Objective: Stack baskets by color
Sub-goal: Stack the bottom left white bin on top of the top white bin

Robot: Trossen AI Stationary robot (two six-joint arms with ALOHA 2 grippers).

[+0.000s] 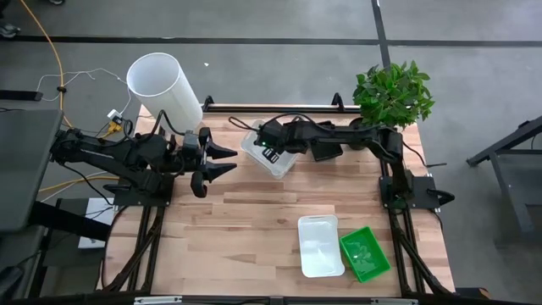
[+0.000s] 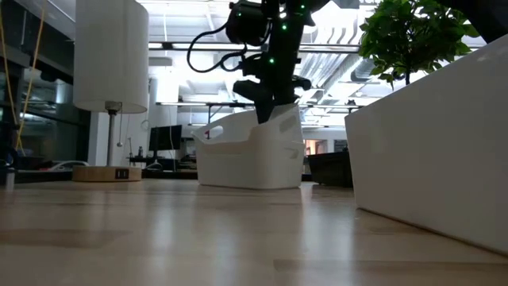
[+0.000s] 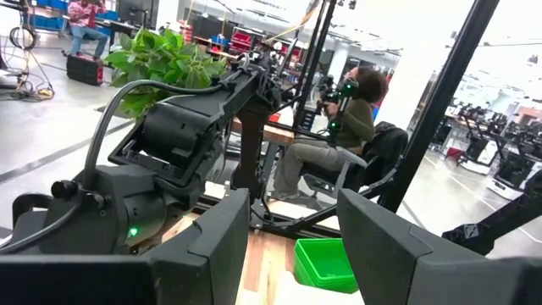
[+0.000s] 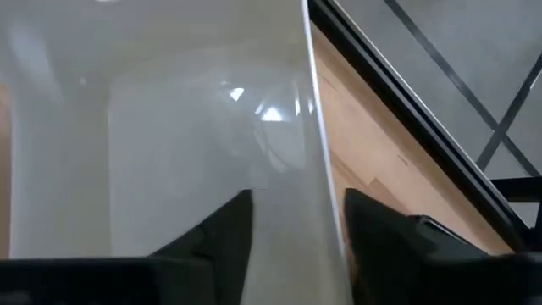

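One white basket point(image 1: 273, 155) rests flat on the wood at the table's far middle, also in the low view point(image 2: 250, 155). My right gripper point(image 1: 268, 151) slants down over it, open. In its wrist view one finger point(image 4: 227, 222) stands inside the basket and the other point(image 4: 381, 229) outside. The basket's thin side wall point(image 4: 315, 152) runs between them with gaps on both sides. A second white basket point(image 1: 320, 246) and a green basket point(image 1: 364, 252) lie side by side near the front right. My left gripper point(image 1: 225, 161) hangs level and open at the left, holding nothing.
A tall white cylinder point(image 1: 163, 85) stands at the far left corner and a potted plant point(image 1: 392, 93) at the far right corner. Bare wood lies across the middle and near left of the table point(image 1: 220, 237). A seated person point(image 3: 339, 135) shows beyond the table.
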